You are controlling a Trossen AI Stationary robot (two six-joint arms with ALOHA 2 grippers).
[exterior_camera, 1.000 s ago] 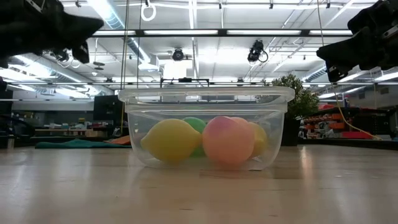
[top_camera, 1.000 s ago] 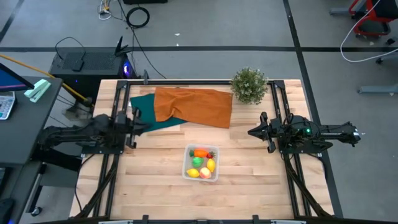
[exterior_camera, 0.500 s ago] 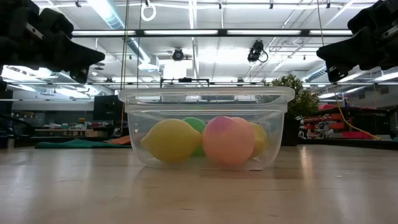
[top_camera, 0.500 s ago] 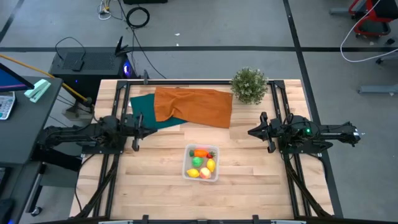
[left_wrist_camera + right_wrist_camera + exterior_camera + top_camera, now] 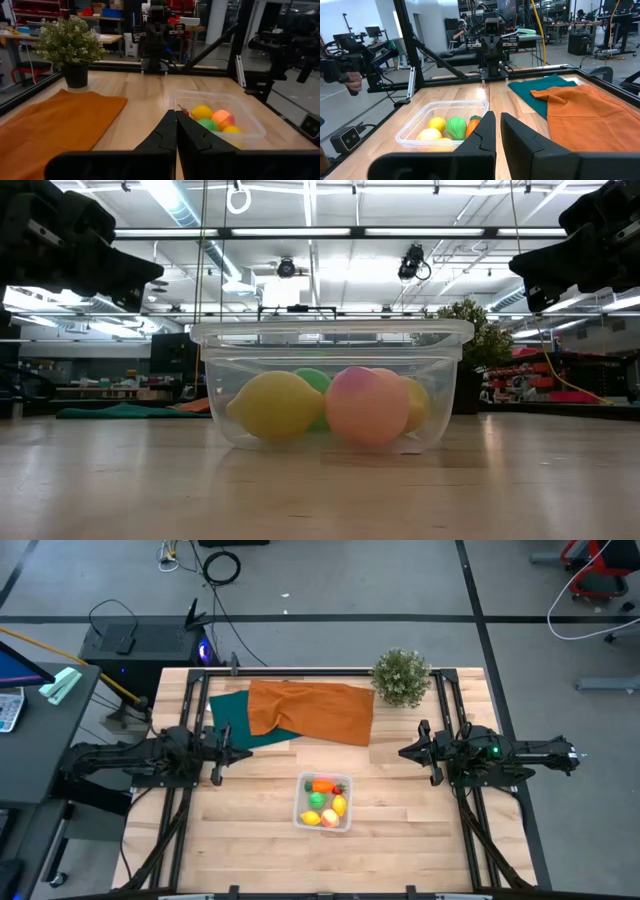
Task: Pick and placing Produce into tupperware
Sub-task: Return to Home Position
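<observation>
Produce point(image 5: 324, 803) inside tupperware point(image 5: 302, 813); left hand point(image 5: 249, 748), right hand point(image 5: 401, 752) both closed, empty.

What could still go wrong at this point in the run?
Little, probably. The produce sits piled in the open-topped tupperware, so a bump might spill a piece. The left tool and right tool hang shut, apart from it; a low sweep could snag the orange cloth.

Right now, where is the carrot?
In the high view the carrot lies inside the tupperware near the table's middle, along its far edge, beside the strawberry and just beyond the green round fruit.
</observation>
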